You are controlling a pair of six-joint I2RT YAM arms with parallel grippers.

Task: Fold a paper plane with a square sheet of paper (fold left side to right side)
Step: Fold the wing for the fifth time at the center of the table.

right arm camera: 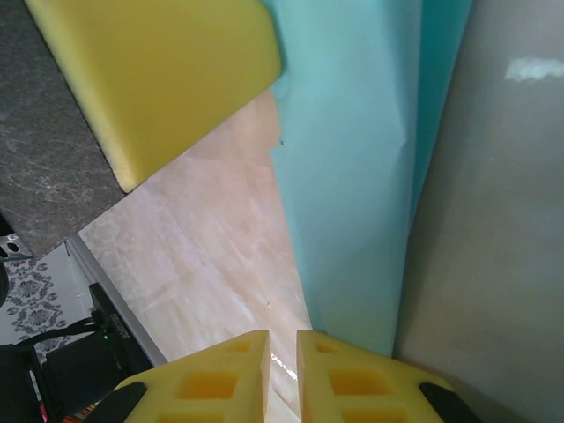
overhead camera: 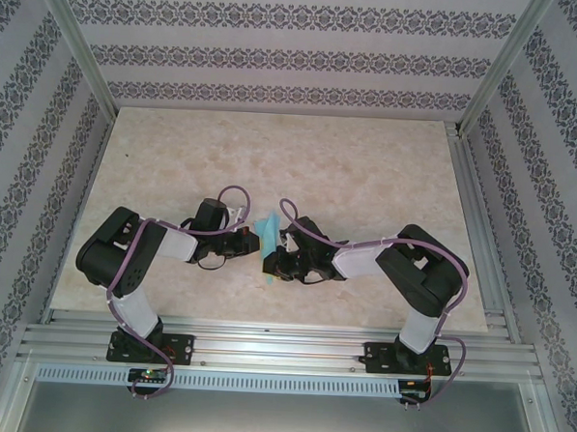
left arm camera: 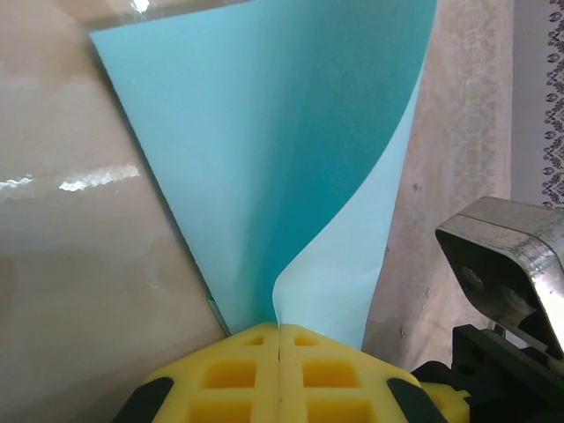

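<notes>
Found the left arm point(overhead camera: 122, 256) and right arm point(overhead camera: 421, 271) reaching in over the table point(overhead camera: 369, 162) toward its middle. Found the sheet point(overhead camera: 266, 239) between them there, a narrow turquoise strip from above, long axis running 12 to 6, partly lifted off the top. Placed it at 3 o'clock of the left claw point(left arm camera: 280, 339) and at 9 o'clock of the right claw point(right arm camera: 283, 344), hard against both.

Saw the left claw pressed together on the sheet's edge, with the paper rising toward 12 in the left wrist view and curling over toward 1. Saw the right claw standing slightly apart, only tabletop in the gap, nothing pinched. In the right wrist view, placed the sheet at 1 o'clock of that claw, its lower end passing behind the right-hand pad point(right arm camera: 370, 388); could not tell contact there.

Judged the left arm the nearer one for the fold, as the one gripping: edge to be carried toward 3 o'clock, across the 12-to-6 line, and laid on the right half. Judged the right claw well placed to steady that half.
</notes>
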